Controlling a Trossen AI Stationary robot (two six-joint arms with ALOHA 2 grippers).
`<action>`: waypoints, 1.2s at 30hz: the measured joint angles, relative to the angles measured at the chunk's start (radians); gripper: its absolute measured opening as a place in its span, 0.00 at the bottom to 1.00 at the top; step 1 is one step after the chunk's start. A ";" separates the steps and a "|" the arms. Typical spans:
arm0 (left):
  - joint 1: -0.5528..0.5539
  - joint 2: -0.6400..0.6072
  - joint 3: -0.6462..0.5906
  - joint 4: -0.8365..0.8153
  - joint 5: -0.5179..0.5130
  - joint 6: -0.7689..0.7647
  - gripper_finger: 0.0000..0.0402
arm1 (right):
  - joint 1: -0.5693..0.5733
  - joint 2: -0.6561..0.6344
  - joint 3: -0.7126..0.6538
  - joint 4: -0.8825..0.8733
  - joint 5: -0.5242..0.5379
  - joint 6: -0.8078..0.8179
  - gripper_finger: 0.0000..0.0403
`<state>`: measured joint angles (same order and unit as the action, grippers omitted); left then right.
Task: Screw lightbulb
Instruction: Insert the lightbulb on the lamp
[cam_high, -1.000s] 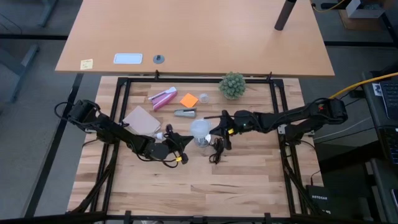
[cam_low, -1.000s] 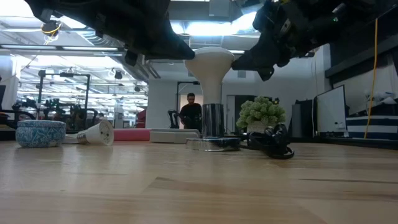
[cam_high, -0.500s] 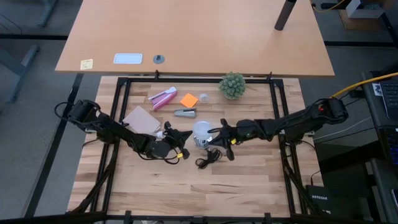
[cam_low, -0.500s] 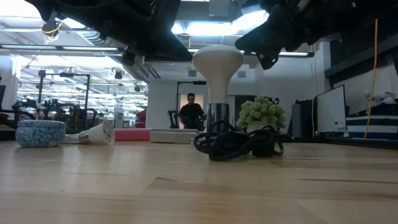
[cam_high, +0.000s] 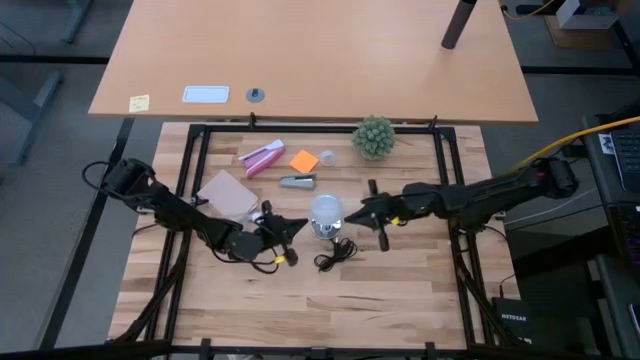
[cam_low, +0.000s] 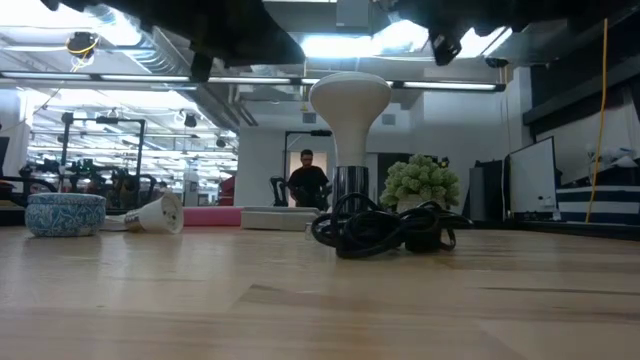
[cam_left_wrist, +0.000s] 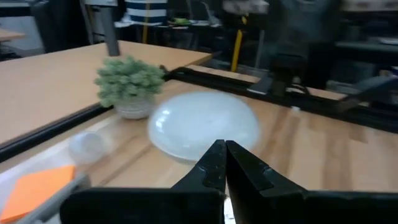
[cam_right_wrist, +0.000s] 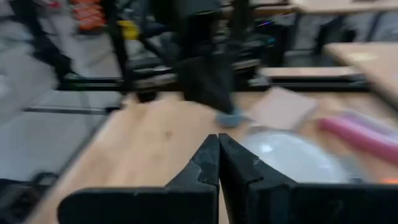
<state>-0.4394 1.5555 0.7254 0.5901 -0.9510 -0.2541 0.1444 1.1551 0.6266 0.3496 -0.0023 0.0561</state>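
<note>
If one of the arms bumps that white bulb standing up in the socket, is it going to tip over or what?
Probably yes. The lightbulb stands tall and top-heavy, its wide dome above the narrow socket, so a side push would likely tip it. The smooth rounded dome looks slippery to pinch. The black cord coiled at its foot might drag along.

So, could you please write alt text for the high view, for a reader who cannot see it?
Seen from above, a white lightbulb stands upright at the middle of a wooden table, a black cord coiled beside it. The left gripper and right gripper, both shut, flank the bulb without touching it. A green plant sits at the far edge.
</note>
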 joint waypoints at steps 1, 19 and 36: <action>-0.007 0.000 0.000 -0.001 0.007 -0.004 0.00 | 0.000 -0.012 0.000 -0.013 0.036 -0.024 0.01; 0.004 0.032 -0.001 0.007 0.166 -0.083 0.00 | -0.213 0.107 0.000 -0.024 -0.025 -0.079 0.01; 0.071 0.032 -0.001 -0.002 0.216 -0.079 0.00 | -0.249 0.200 -0.001 0.003 -0.096 -0.003 0.01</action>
<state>-0.3680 1.5879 0.7246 0.5879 -0.7353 -0.3330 -0.1051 1.3555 0.6251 0.3530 -0.0987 0.0532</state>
